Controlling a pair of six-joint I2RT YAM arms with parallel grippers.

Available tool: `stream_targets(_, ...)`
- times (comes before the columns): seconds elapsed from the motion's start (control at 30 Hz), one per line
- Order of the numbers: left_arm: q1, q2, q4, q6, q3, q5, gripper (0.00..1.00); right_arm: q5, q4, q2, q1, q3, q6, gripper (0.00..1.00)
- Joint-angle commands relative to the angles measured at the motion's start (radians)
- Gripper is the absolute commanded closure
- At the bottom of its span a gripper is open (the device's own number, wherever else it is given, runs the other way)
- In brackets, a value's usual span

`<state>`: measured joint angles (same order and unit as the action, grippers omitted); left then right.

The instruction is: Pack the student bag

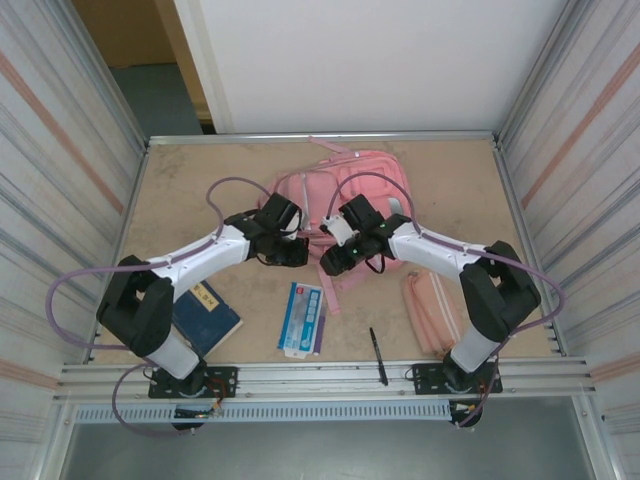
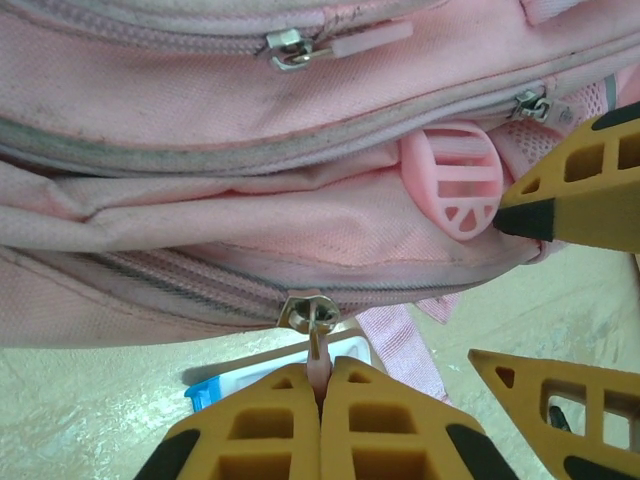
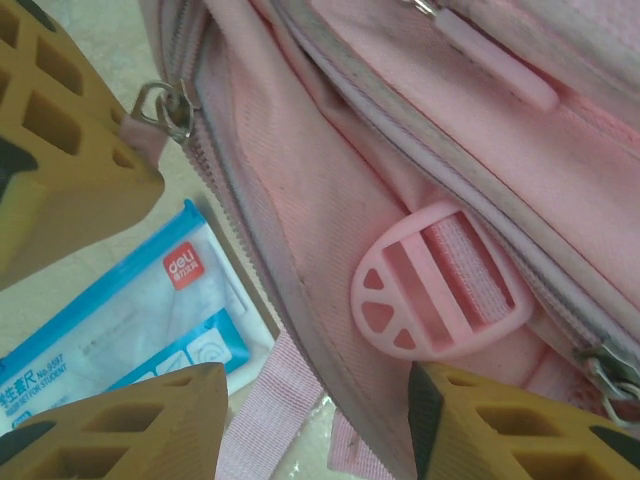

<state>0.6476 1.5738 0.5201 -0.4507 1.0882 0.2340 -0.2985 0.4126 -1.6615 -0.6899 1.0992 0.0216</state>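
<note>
While left fingers (image 2: 260, 425) clamp a zip pull (image 2: 318, 348) on the student bag (image 2: 200, 230), right fingers (image 3: 120, 425) gape empty — packet (image 3: 130, 310) beside.

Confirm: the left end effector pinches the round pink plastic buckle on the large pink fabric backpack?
No. The left wrist view shows the left end effector pinching the pink zip pull of the large pink fabric backpack, not its round pink plastic buckle.

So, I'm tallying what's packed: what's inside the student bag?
The student bag's inside is covered by fabric; one zip in view looks partly open. The left gripper pinches one zip pull. Book, packet, pen and pencil case lie outside on the table.
</note>
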Motion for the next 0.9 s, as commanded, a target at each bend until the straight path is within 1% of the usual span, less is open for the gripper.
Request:
stream_targets(0.0,0.007,-0.060,-0.055,0.043,-0.005,0.040,1.00,0.066,0.023,-0.040,-0.021,0.061,-0.076,0.49)
stream_targets(0.1,0.007,-0.061,-0.059,0.047,-0.007,0.040,1.00,0.075,0.041,-0.061,-0.034,0.076,-0.111,0.51)
stream_targets(0.13,0.007,-0.063,-0.051,0.044,-0.002,0.029,1.00,0.087,0.057,-0.068,-0.038,0.087,-0.115,0.55)
stream_targets(0.23,-0.011,-0.079,-0.029,0.037,-0.005,-0.019,1.00,0.124,0.102,-0.065,-0.040,0.095,-0.126,0.73)
stream_targets(0.37,-0.096,-0.111,-0.031,0.032,-0.046,-0.036,1.00,0.139,0.109,-0.030,-0.027,0.054,-0.159,0.89)
stream_targets(0.47,-0.152,-0.137,-0.043,0.062,-0.080,-0.049,1.00,0.147,0.114,-0.002,-0.015,0.034,-0.172,1.00)
stream_targets(0.57,-0.186,-0.150,-0.053,0.099,-0.098,-0.051,1.00,0.179,0.100,0.026,-0.007,0.002,-0.195,1.00)
stream_targets(0.63,-0.191,-0.157,-0.050,0.127,-0.099,-0.071,1.00,0.193,0.101,0.035,0.003,-0.008,-0.201,1.00)
stream_targets(0.67,-0.191,-0.158,-0.066,0.141,-0.105,-0.063,1.00,0.205,0.103,0.040,0.008,-0.010,-0.203,1.00)
stream_targets(0.77,-0.191,-0.138,-0.134,0.149,-0.125,0.049,1.00,0.223,0.101,0.056,0.014,-0.024,-0.226,1.00)
stream_targets(0.8,-0.189,-0.132,-0.145,0.141,-0.127,0.069,1.00,0.225,0.097,0.064,0.015,-0.029,-0.232,1.00)
stream_targets(0.87,-0.189,-0.136,-0.154,0.140,-0.138,0.065,1.00,0.231,0.098,0.072,0.020,-0.034,-0.229,1.00)
